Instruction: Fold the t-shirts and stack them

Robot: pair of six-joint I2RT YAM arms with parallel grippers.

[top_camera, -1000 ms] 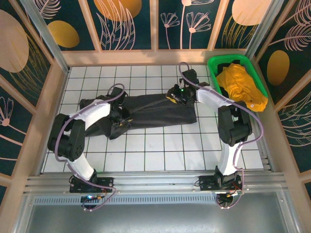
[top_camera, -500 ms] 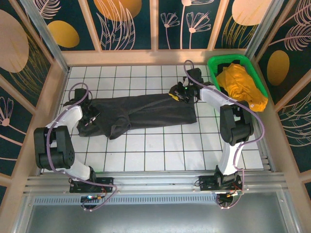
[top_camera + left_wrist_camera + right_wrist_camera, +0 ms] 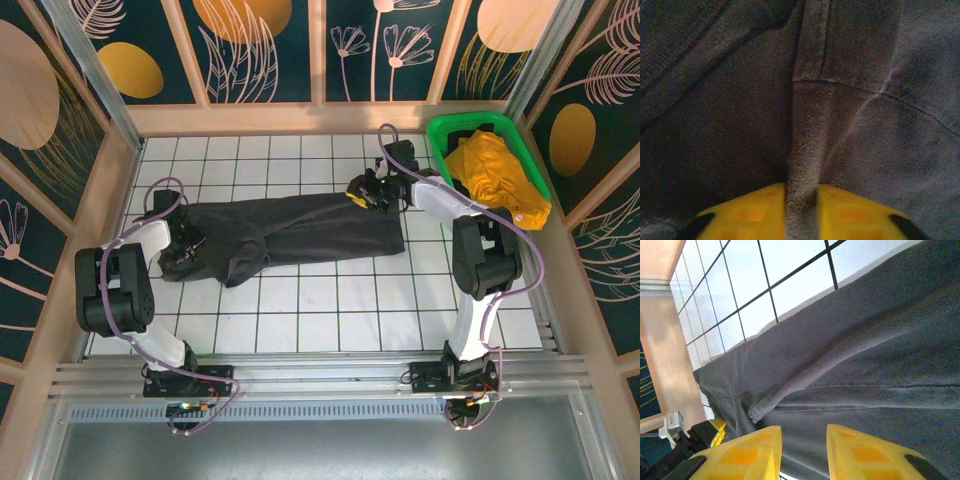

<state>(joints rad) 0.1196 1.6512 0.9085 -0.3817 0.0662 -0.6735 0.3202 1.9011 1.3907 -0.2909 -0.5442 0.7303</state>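
Nearest the arm bases, the tiled desk [image 3: 330, 300] lies bare. A second ago the left gripper [image 3: 185, 248] sat over the bunched middle of the dark charcoal t-shirt [image 3: 310, 228]. It has since swung out to the shirt's left end, at centre left of the overhead view, with its elbow pulled back toward the lower left. The shirt itself has hardly shifted: it is still stretched in a long band across the middle of the desk, with a lump of folds left of centre.

In the left wrist view the left gripper [image 3: 801, 192] is closing on the cloth. A narrow raised ridge of the dark charcoal t-shirt [image 3: 865, 125] runs up from between its two yellow fingers [image 3: 750, 215], with a stitched seam crossing just above.

Farther back, the right gripper [image 3: 368, 190] has crept slightly up and to the right since a second ago and now sits at the shirt's upper right corner. In its own camera the right gripper [image 3: 804, 432] shows its fingers a little apart, with the grey cloth [image 3: 880, 365] lying across the gap. Whether they pinch it I cannot tell.

In the far right corner the orange-yellow t-shirt [image 3: 490, 175] is heaped in the green basket [image 3: 468, 119], spilling over its right rim, well apart from both grippers.
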